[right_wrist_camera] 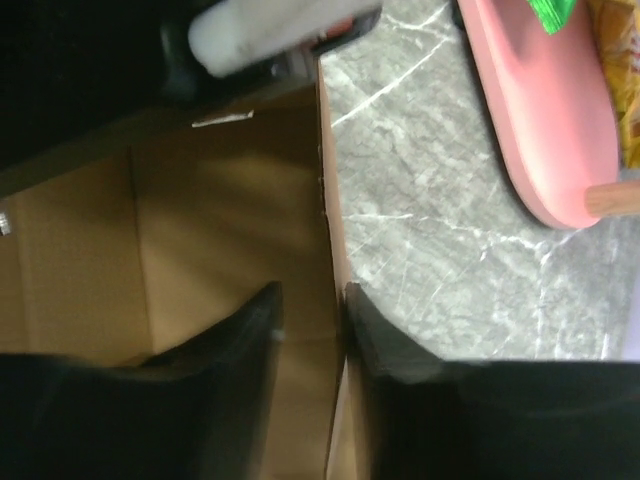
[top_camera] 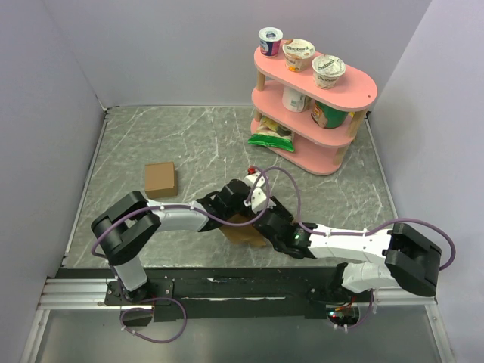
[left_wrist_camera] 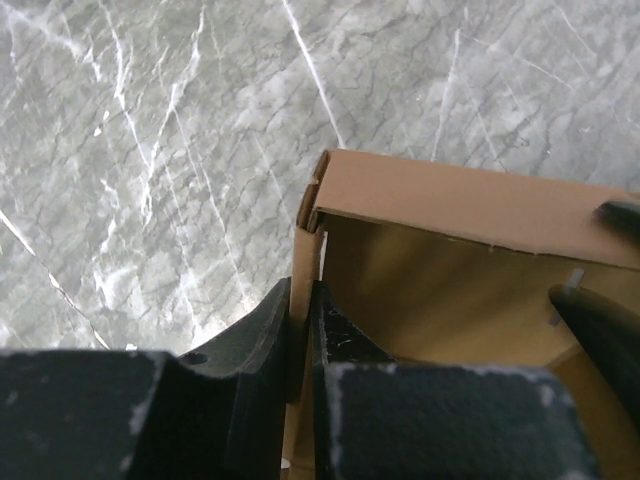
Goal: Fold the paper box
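Two black-and-white arms reach in from the near edge of the grey marbled worktop (top_camera: 189, 136) and meet over the plain brown cardboard paper box (top_camera: 243, 234). It sits near the front middle of the worktop and is mostly hidden beneath them in the overhead view. Only the left wrist view shows the left tool (left_wrist_camera: 303, 305) pressed together on one upright wall of the paper box, close to a corner, one finger outside and one inside. Only the right wrist view, which is blurred, shows the right tool (right_wrist_camera: 311, 295) astride another wall with its fingers apart, the inner one clear of the cardboard. Farther back on the left, seen from overhead alone, a neat brown cardboard cube (top_camera: 160, 179) lies well apart from the box. At the far right stands a three-tier pink oval shelf (top_camera: 355, 94) bearing yoghurt pots (top_camera: 328, 69), with a green packet (top_camera: 271, 138) at its foot; the right wrist view catches only its base.
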Available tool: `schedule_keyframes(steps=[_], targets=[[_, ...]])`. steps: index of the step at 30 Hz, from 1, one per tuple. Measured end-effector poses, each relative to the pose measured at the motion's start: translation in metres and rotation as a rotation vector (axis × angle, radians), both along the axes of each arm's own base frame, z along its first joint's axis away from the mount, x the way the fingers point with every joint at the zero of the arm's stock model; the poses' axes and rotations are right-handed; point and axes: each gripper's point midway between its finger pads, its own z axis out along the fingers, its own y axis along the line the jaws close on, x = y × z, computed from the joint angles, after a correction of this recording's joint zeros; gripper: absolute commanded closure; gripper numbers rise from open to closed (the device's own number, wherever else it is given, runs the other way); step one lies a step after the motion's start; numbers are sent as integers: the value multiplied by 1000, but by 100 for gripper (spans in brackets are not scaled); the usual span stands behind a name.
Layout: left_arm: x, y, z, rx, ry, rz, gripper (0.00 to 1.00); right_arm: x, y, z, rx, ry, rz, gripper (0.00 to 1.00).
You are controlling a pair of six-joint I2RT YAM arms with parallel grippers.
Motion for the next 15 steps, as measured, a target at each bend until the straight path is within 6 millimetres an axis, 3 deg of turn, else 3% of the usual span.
schedule_keyframes(steps=[2, 6, 10, 15], targets=[[2, 1, 0, 0, -1, 20, 93, -2, 1, -1, 13, 11, 2, 22], [9, 7, 0, 4, -12, 92, 91, -8, 2, 5, 58, 32, 19, 13], [10, 11, -1, -1, -17, 146, 91, -15, 6, 33, 204, 15, 36, 1], [11, 30, 0, 1, -31, 219, 91, -23, 4, 80, 444, -32, 33, 2]])
